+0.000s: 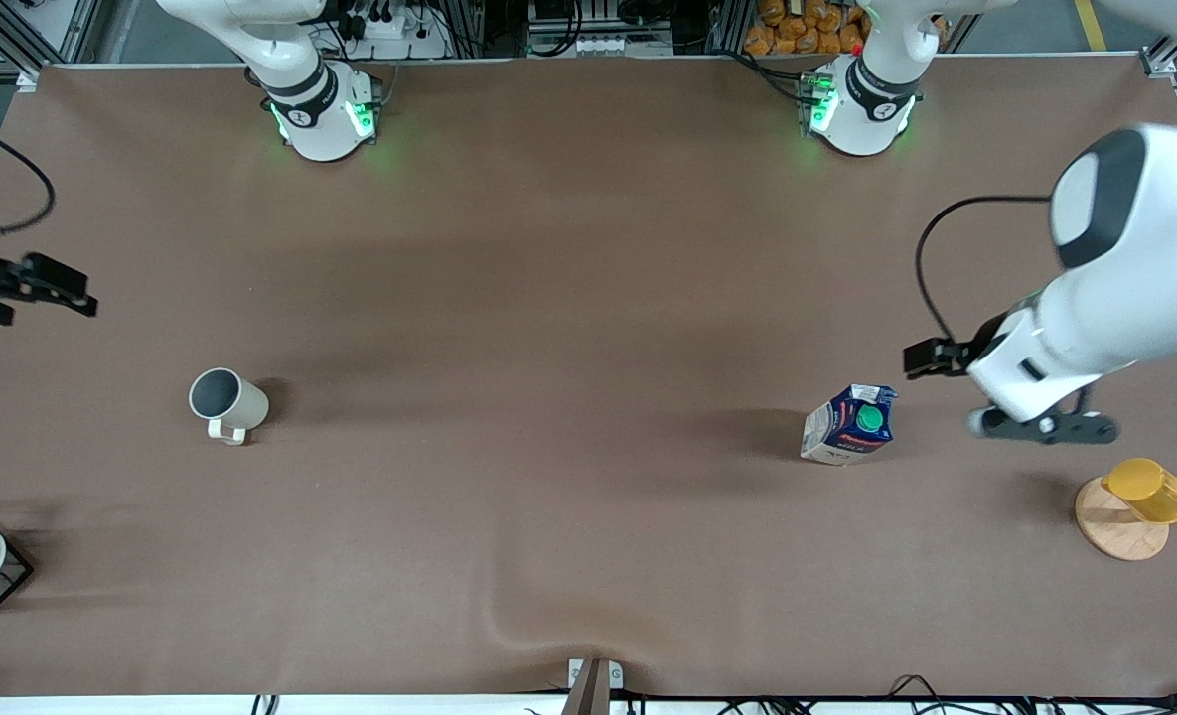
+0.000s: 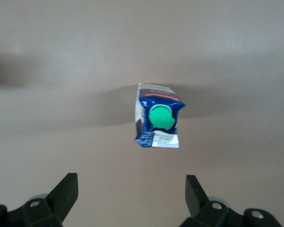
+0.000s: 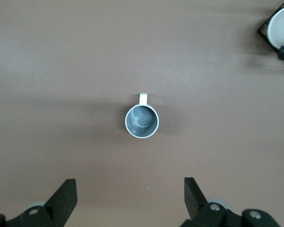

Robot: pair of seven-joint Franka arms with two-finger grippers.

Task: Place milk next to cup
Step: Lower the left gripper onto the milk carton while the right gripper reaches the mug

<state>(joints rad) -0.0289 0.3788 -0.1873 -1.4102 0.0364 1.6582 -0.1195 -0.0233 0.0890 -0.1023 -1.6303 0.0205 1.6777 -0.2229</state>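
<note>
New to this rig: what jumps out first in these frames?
The milk stands alone toward the left arm's end of the table, with the open left gripper hovering right beside it. The cup sits far off toward the right arm's end, the open right gripper waiting above the table near it. A yellow cup on a wooden disc sits at the left arm's edge.
</note>
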